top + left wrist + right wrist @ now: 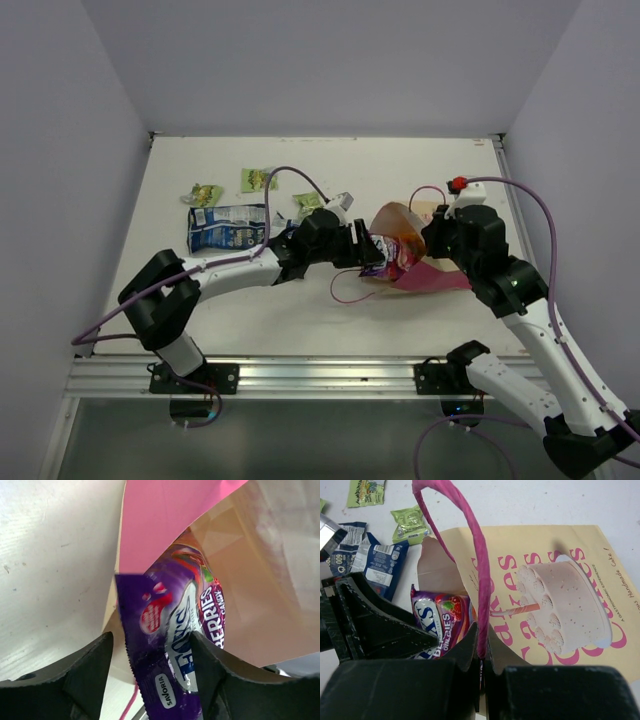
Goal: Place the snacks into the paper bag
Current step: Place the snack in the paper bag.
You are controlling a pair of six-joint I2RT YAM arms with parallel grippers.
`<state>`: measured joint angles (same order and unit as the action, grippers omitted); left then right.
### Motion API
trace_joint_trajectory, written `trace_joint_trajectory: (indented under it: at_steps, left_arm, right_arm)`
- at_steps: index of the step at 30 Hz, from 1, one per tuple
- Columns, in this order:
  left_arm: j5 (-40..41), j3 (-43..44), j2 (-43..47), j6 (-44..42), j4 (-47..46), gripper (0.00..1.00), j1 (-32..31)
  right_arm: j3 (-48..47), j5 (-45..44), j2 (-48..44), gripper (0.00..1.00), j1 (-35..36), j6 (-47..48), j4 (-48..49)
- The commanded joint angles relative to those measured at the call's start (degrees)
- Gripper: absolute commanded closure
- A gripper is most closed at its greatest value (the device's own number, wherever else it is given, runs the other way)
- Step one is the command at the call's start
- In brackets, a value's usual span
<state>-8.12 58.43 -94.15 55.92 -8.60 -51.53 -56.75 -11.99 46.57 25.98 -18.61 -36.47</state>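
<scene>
Paper bag (570, 545) mouth rim admits purple packet (170, 645); left gripper (150, 637) straddles it, jaws parted; right gripper (481, 652) pinches pink handle (481, 580).

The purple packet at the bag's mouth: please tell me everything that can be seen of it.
The purple packet is a flat, glossy wrapper with white lettering and printed red berries. It lies partly inside the mouth of the paper bag, its sealed end sticking out between the fingers of the open left gripper; contact is unclear.

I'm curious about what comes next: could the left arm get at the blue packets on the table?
Probably yes: the blue packets lie in the open right beside that arm, and the left gripper stands open.
</scene>
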Motion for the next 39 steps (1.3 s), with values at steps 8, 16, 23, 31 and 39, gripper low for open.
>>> trace_joint_trajectory:
  at_steps: [8,16,23,31,39]
  left_arm:
    - [-11.39,3.09,-1.21,-4.24,-1.59,0.31,0.64]
    - [-11.83,3.44,-3.15,-0.82,-2.21,0.45,0.46]
    - [-11.83,3.71,-2.09,0.50,-3.43,0.76,0.46]
    - [-12.27,0.02,2.47,4.02,-17.47,1.00,0.46]
    - [-11.04,-3.42,2.66,6.13,-31.73,1.00,0.81]
  right_arm:
    - [-3.36,0.82,0.19,1.00,0.21,-0.81,6.06]
    - [-4.16,1.35,0.89,1.00,0.21,-0.72,5.62]
    - [-4.24,1.70,1.16,1.00,0.21,-0.81,5.79]
    - [-4.86,2.14,1.25,1.00,0.21,-0.37,5.62]
    - [-5.74,3.11,1.07,1.00,0.21,-0.37,5.71]
